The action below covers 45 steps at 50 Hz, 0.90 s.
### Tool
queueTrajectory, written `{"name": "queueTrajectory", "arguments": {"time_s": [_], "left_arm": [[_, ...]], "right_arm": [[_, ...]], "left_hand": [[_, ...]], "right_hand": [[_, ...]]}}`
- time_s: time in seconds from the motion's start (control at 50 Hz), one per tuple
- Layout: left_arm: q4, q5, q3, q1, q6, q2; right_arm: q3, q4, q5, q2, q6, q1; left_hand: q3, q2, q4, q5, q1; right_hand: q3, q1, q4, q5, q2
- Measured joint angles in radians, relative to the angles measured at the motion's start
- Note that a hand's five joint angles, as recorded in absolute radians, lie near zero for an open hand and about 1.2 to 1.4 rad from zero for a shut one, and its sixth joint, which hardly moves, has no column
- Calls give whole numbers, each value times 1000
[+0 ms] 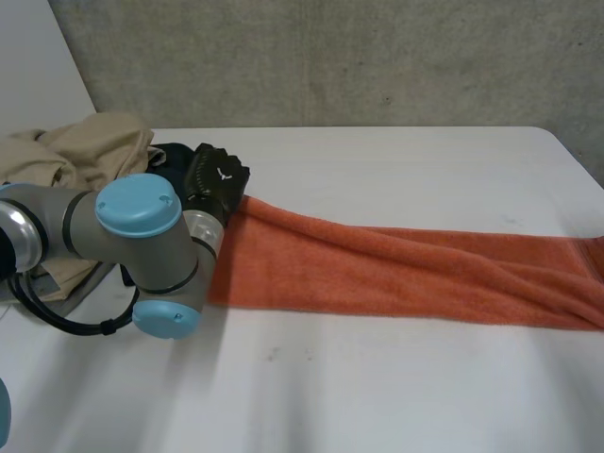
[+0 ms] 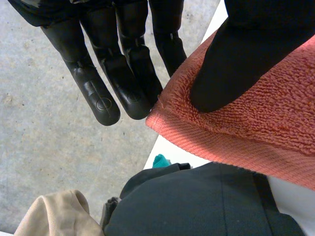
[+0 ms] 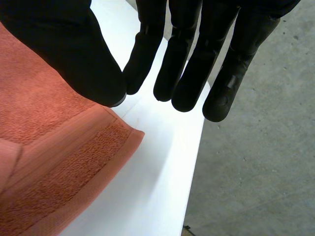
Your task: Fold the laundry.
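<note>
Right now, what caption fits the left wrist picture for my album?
Left hand pinches a corner of the orange towel, black garment and beige cloth close by.

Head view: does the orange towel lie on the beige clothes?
No, the orange towel stretches along the white table, apart from the beige clothes at the table's corner.

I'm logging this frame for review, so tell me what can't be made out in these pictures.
1. Head view: the towel has its right end cut off by the picture's edge.
2. Head view: the left arm covers part of the left hand and of the clothes pile.
3. Right wrist view: the right hand covers where it meets the towel, so its grip cannot be confirmed.
</note>
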Motion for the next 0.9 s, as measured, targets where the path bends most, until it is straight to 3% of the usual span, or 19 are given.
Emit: {"name": "queueTrajectory", "arguments": {"time_s": [0.08,0.2,0.34,0.52,0.76,0.86,0.9], "left_arm": [[0,-2,2,3,-1,-8],[-2,-4,-13,1,-3,-7],[-4,-5,-38,-5,-5,-1],[-5,-5,-53,-11,-8,1],[-8,-7,-53,-14,-7,4],[-10,-7,-54,-15,-7,7],[-10,-7,-54,-14,-7,8]], "right_arm": [[0,8,1,17,2,1],[-1,152,4,21,8,3],[11,288,0,20,-2,3],[35,300,2,43,-56,2],[58,253,2,61,-79,-1],[63,239,2,61,-80,-1],[62,236,2,60,-80,-1]], "left_hand": [[0,0,0,0,0],[0,0,0,0,0],[1,0,0,0,0],[1,0,0,0,0],[1,0,3,0,0],[1,0,4,0,0],[1,0,4,0,0]], "right_hand": [[-120,-93,-113,-95,-117],[-614,-502,-613,-591,-607],[-658,-534,-661,-647,-650],[-655,-533,-658,-642,-647],[-413,-340,-419,-437,-402],[-16,-26,-19,-43,-12],[0,-23,-2,-27,-1]]}}
